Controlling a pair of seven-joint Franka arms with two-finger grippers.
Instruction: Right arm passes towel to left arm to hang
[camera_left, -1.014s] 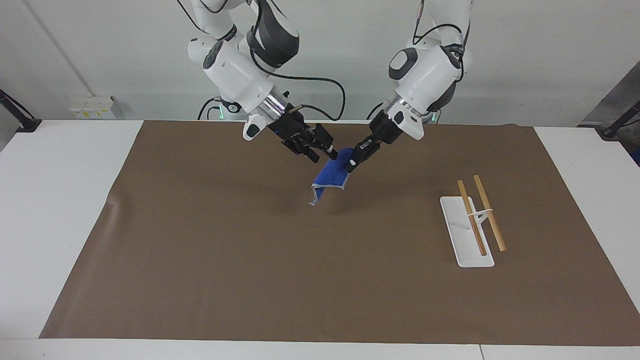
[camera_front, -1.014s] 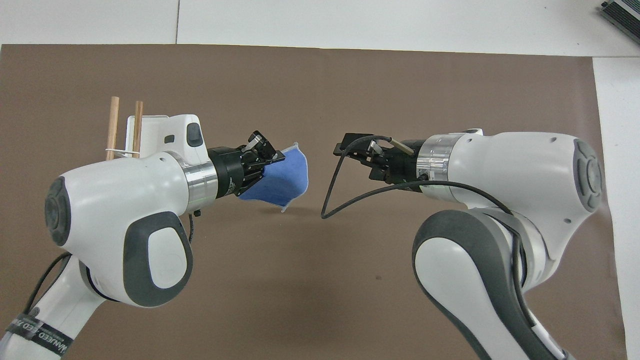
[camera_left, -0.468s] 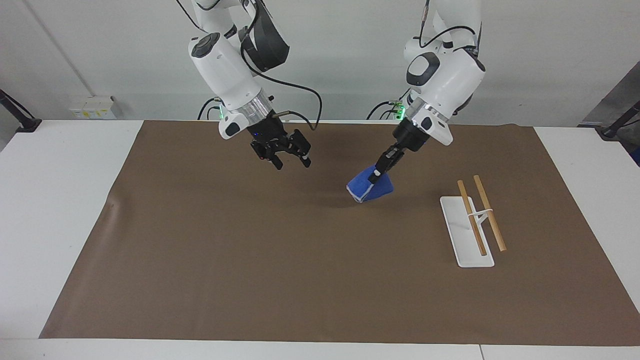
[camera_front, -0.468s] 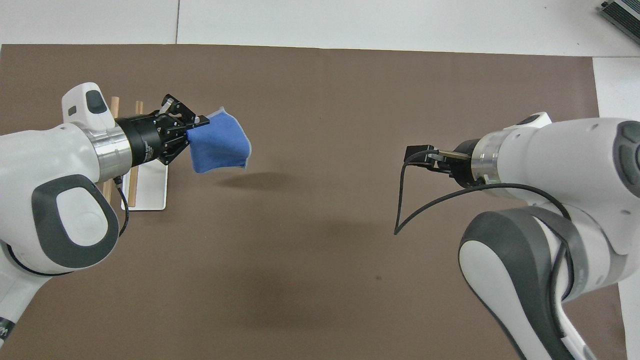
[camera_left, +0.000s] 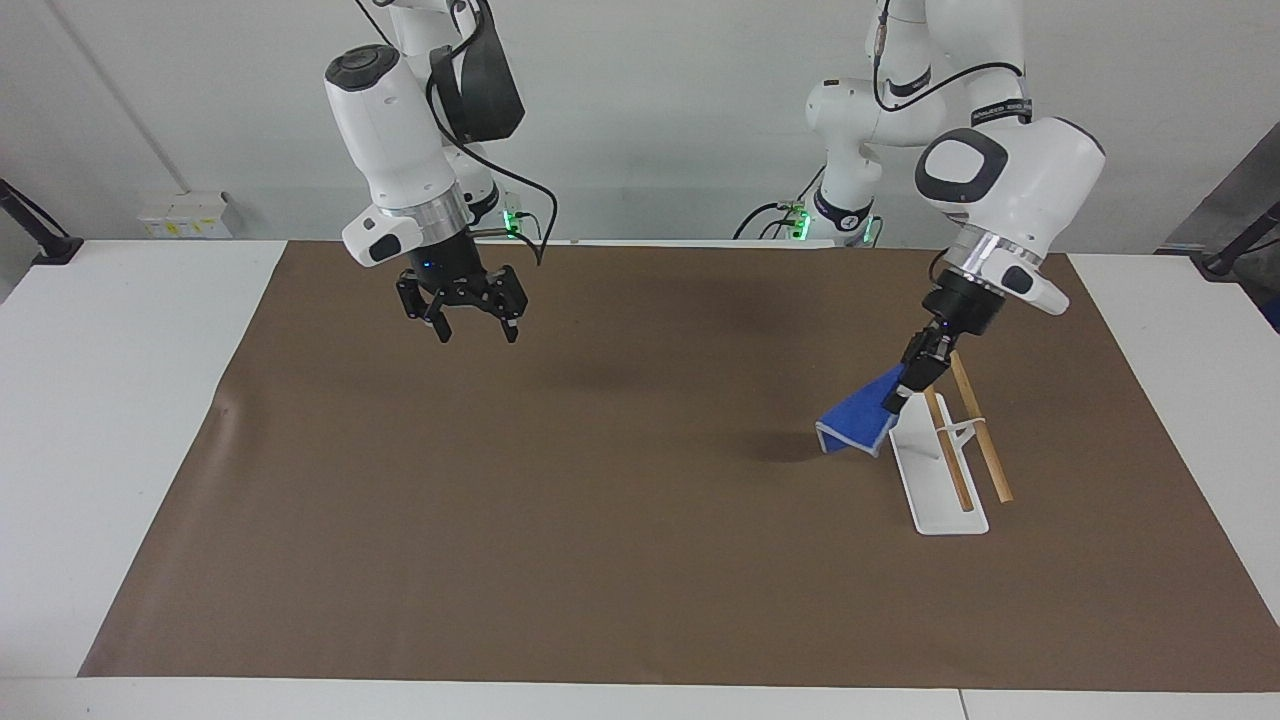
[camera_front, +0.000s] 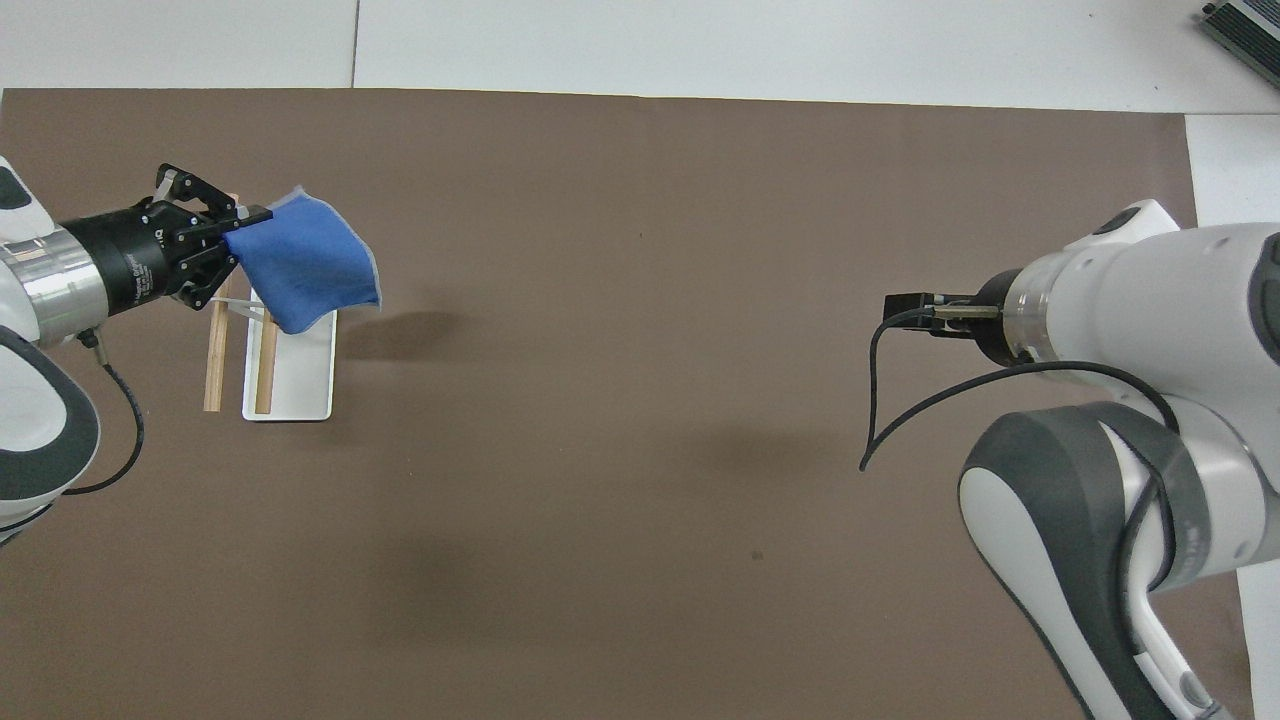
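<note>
The towel (camera_left: 858, 420) hangs pinched by one corner in the left gripper (camera_left: 912, 382), its free end drooping just beside the wooden rails of the rack (camera_left: 962, 432). The right gripper (camera_left: 462, 318) waits over the desk (camera_left: 600, 520), jaws spread and empty.

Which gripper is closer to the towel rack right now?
Left. The left gripper, holding the towel, hangs right over the rack; the right gripper hangs open toward the right arm's end.

Bright, even overhead light fills both views, with soft diffuse shadows on the brown mat (camera_left: 600, 500), the darkest lying at 4 o'clock of the raised towel (camera_left: 855, 420) in the overhead view. Focus is sharp throughout; no glare, little edge distortion.
</note>
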